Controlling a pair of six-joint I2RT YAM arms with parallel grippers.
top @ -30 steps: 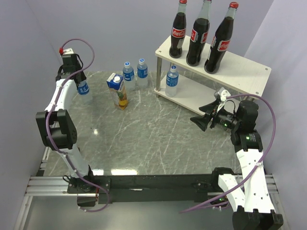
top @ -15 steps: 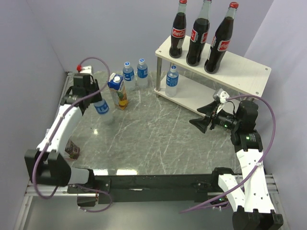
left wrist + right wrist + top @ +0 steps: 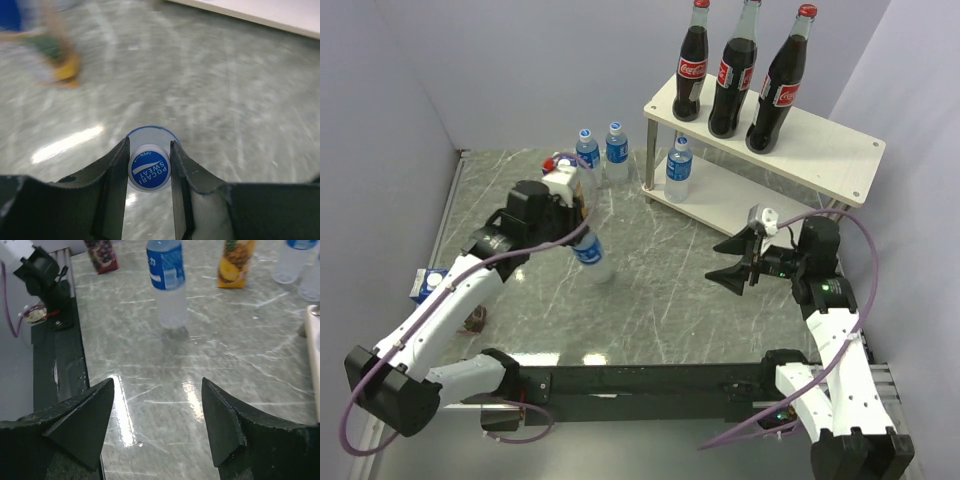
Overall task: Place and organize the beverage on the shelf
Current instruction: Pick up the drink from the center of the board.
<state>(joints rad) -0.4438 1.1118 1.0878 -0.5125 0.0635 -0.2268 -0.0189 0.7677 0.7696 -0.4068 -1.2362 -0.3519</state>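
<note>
Water bottle [image 3: 591, 254] hung close to upright from the left gripper [image 3: 148, 159], blue cap [image 3: 149, 169] up and base down, so its long axis ran nearly vertical. From overhead the base end leaned off towards five o'clock. The cap sat squarely between the two fingers, which pinched it from either side, and the clear body hung below them. It was over the marble table [image 3: 660, 300], a little to nine o'clock of the middle. Whether the base touched the top I could not tell.

The right gripper [image 3: 715, 260] hung at three o'clock, jaws spread wide with nothing between them, facing the bottle.

A second before, the left arm had been far out at ten o'clock by the wall. Since then it had swung the bottle inward past the juice carton [image 3: 235, 260].

The shelf [image 3: 825, 150] stood at one o'clock with three cola bottles [image 3: 733, 75] on its top board and a shelved bottle [image 3: 678, 170] on the lower one. Two spare bottles [image 3: 616, 150] stood on the table at twelve o'clock.
</note>
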